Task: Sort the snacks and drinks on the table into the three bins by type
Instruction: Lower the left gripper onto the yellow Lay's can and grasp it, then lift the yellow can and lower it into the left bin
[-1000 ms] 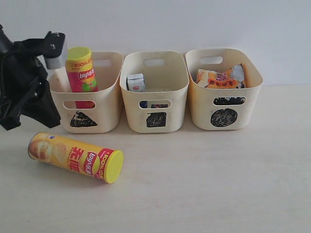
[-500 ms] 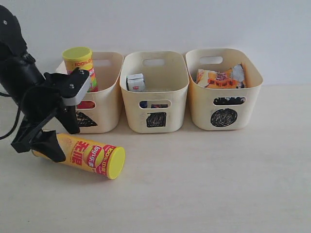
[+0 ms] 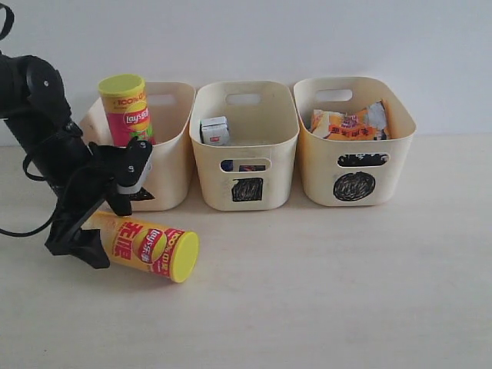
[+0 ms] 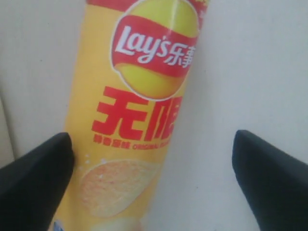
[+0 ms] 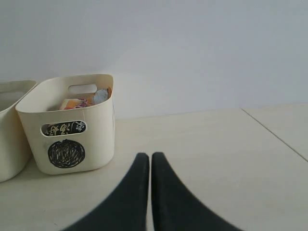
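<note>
A yellow chip tube [image 3: 150,247] lies on its side on the table [image 3: 323,292], in front of the triangle-marked bin [image 3: 175,165]. My left gripper [image 3: 100,219] is open and straddles the tube's left end. In the left wrist view the tube [image 4: 139,96] runs between the jaws, close beside one finger [image 4: 36,178] and well apart from the other. A pink chip tube [image 3: 127,111] stands in the triangle bin. A blue-white carton [image 3: 215,131] sits in the square-marked bin [image 3: 278,154]. Orange foil bags [image 3: 350,124] fill the circle-marked bin [image 3: 319,173]. My right gripper [image 5: 150,156] is shut and empty.
The three bins stand in a row against a pale wall. In the right wrist view the circle bin [image 5: 91,130] is ahead to one side, with bare table beyond my gripper and a seam [image 5: 274,134] in the surface farther off.
My left gripper has come down from beside the triangle bin to the lying yellow tube and has opened around its left end. The tube shifted slightly. The right gripper has stayed shut.
</note>
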`<state>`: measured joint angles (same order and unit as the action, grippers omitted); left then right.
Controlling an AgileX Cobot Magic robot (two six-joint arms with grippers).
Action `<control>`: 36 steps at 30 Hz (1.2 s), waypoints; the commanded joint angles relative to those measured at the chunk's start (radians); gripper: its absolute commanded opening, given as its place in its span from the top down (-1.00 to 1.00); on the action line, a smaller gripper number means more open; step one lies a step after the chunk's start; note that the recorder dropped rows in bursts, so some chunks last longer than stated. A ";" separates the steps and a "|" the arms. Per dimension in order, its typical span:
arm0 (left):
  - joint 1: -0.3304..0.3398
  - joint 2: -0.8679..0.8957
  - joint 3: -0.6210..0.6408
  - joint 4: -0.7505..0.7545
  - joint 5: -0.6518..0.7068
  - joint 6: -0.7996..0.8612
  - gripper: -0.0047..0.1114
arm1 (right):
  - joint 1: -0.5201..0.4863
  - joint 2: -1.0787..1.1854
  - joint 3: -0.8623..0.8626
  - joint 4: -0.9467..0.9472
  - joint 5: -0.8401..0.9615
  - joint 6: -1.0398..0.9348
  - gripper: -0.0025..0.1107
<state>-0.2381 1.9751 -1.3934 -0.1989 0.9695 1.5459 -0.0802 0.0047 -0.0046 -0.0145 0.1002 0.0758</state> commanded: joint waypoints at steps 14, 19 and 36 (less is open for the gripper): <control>-0.006 0.066 0.002 0.039 -0.011 -0.092 0.84 | -0.008 -0.005 0.005 0.002 -0.006 -0.003 0.96; -0.006 -0.013 0.002 0.039 -0.047 -0.290 0.84 | -0.008 -0.005 0.005 0.002 -0.006 -0.003 0.96; -0.006 -0.204 -0.006 -0.183 -0.212 -0.567 0.84 | -0.008 -0.005 0.005 0.002 -0.006 -0.003 0.96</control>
<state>-0.2396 1.7959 -1.3934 -0.3582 0.8300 1.0529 -0.0802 0.0047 -0.0046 -0.0145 0.1002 0.0758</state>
